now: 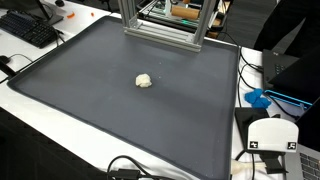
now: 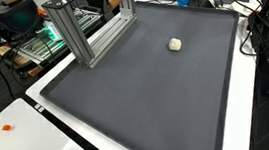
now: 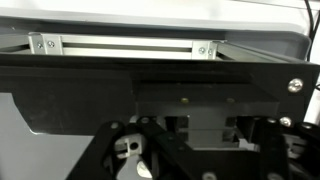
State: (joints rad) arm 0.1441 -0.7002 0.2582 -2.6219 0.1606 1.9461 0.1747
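A small crumpled white lump point(image 1: 144, 80) lies alone near the middle of a large dark grey mat point(image 1: 90, 100); it also shows in an exterior view point(image 2: 174, 44), towards the far side of the mat point(image 2: 137, 95). The arm and gripper do not show in either exterior view. In the wrist view only dark linkages of the gripper point(image 3: 190, 150) fill the bottom edge, close in front of a black housing and an aluminium rail point(image 3: 125, 45). The fingertips are out of view and nothing shows between them.
An aluminium frame point(image 1: 165, 30) stands at the mat's far edge, also in an exterior view point(image 2: 85, 35). A keyboard point(image 1: 30, 28), a blue object point(image 1: 258, 98), a white device point(image 1: 272, 135) and cables point(image 1: 130, 168) lie around the mat. A white side table carries an orange dot point(image 2: 6, 128).
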